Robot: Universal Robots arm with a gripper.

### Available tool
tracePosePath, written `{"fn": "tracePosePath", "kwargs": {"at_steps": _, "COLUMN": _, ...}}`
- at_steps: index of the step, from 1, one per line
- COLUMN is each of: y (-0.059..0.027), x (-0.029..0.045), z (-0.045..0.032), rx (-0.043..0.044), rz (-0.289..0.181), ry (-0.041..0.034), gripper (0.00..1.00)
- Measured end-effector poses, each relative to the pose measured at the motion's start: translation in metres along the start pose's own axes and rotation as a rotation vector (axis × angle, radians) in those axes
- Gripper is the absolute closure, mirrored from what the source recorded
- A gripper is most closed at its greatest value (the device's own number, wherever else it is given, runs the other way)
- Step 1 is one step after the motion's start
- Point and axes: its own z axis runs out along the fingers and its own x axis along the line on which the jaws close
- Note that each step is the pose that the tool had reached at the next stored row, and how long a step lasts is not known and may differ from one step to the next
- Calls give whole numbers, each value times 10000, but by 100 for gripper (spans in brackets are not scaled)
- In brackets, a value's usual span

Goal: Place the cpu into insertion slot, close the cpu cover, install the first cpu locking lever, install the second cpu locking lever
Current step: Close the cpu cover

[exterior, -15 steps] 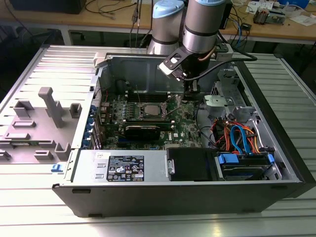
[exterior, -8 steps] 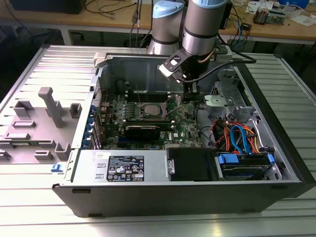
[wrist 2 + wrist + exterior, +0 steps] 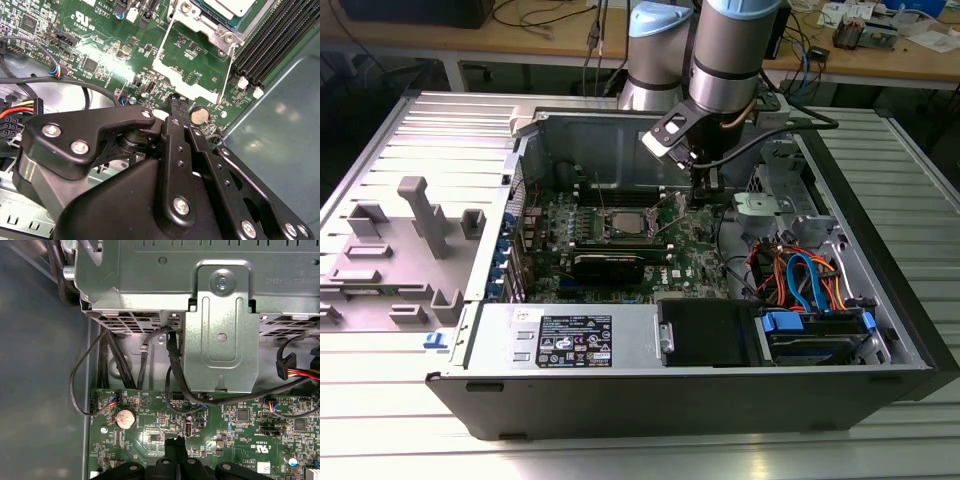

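The cpu (image 3: 229, 6) lies with its silvery top up in the insertion slot (image 3: 623, 223) on the green board. The cpu cover (image 3: 172, 70), a thin silver frame with a big window, is swung open and away from the socket, and the board shows through it. In the exterior view the cover (image 3: 663, 205) stands between the socket and my gripper (image 3: 703, 195). A thin wire lever (image 3: 231, 67) runs along the cover's side. My gripper (image 3: 175, 101) is shut with nothing held, its tips just off the cover's free edge and low over the board (image 3: 175, 442).
Black memory slots (image 3: 270, 45) run beside the socket. A coin battery (image 3: 124, 417) sits near my fingertips. The metal drive cage (image 3: 215, 315) and black cables (image 3: 172, 365) rise close by. Orange and blue cables (image 3: 800, 280) fill the case toward the exterior view's right, and the power supply (image 3: 580, 340) sits at the front.
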Motion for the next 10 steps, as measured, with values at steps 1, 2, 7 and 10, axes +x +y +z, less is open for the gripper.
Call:
{"fn": "tracePosePath", "kwargs": {"at_steps": 1, "y": 0, "x": 0, "z": 0, "rx": 0, "rz": 0, "ry": 0, "gripper": 89}}
{"fn": "tracePosePath", "kwargs": {"at_steps": 2, "y": 0, "x": 0, "z": 1, "rx": 0, "rz": 0, "ry": 0, "gripper": 89}}
{"fn": "tracePosePath", "kwargs": {"at_steps": 7, "y": 0, "x": -1, "z": 33, "rx": 0, "rz": 0, "ry": 1, "gripper": 89}}
{"fn": "tracePosePath", "kwargs": {"at_steps": 10, "y": -1, "x": -2, "z": 72, "rx": 0, "rz": -1, "ry": 0, "gripper": 89}}
